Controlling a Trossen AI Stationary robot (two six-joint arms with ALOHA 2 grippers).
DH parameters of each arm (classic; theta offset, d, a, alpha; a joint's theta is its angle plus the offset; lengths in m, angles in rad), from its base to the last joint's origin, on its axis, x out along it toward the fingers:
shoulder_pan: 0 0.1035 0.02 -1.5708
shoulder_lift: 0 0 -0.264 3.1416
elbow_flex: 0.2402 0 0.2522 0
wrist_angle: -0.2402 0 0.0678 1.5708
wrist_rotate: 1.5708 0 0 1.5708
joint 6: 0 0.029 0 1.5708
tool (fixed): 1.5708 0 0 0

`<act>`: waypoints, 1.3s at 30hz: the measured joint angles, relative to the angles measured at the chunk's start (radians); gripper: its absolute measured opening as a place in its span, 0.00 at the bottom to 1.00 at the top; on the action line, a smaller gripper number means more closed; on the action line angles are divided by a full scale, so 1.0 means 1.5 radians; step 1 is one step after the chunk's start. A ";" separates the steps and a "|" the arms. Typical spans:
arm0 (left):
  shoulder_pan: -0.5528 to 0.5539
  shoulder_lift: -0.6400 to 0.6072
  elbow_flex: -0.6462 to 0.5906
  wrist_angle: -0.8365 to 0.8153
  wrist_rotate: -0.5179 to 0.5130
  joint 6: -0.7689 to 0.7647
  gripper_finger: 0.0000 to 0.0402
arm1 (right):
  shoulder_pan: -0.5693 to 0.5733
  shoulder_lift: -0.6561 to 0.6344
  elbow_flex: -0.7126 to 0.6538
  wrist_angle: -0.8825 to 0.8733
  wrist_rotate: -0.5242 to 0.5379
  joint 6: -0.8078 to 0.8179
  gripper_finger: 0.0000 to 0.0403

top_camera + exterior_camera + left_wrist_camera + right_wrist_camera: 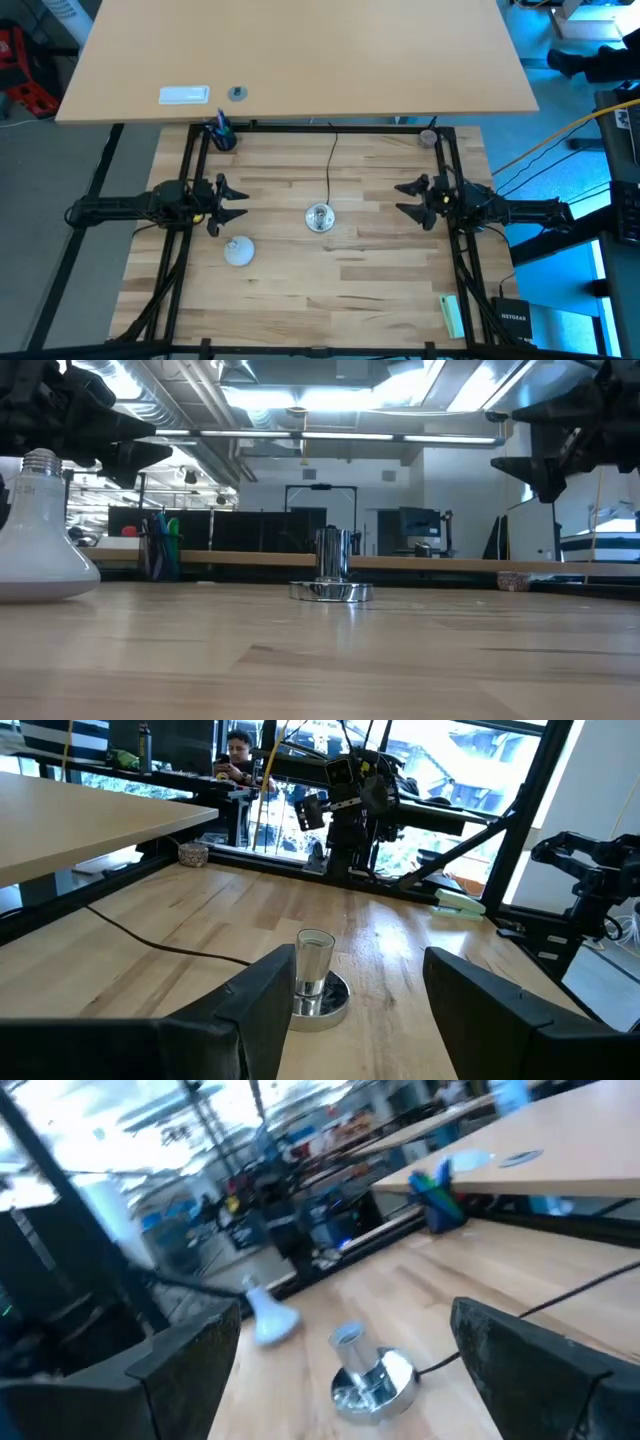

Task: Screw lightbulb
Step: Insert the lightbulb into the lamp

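The white lightbulb (238,251) rests on its globe on the table at the left, its metal screw base pointing up (40,463); it also shows in the right wrist view (268,1313). The silver socket (320,218) stands upright at mid-table on a thin black cord (331,160); it shows in the left wrist view (314,982) and the right wrist view (372,1372). My left gripper (232,200) is open above the table's left side, just beyond the bulb. My right gripper (408,199) is open above the right side. Both are empty.
A cup of pens (221,133) stands at the far left corner and a small round dish (429,137) at the far right. A green object (452,315) lies near the front right edge. A second table (300,50) stands behind. A person (236,748) sits beyond.
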 joint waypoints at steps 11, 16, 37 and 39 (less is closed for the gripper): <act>0.000 0.000 0.000 0.003 -0.011 -0.127 0.52 | 0.000 0.001 0.001 0.029 0.125 0.056 0.90; 0.000 0.000 0.000 0.004 -0.019 -0.115 0.52 | 0.000 0.002 0.001 0.073 0.135 0.081 0.90; 0.001 0.000 0.000 0.004 -0.026 -0.039 0.52 | 0.001 0.741 0.346 0.308 -0.133 -0.019 0.90; 0.001 0.000 0.000 0.004 -0.026 -0.039 0.52 | 0.001 0.820 0.399 0.307 -0.153 -0.046 0.90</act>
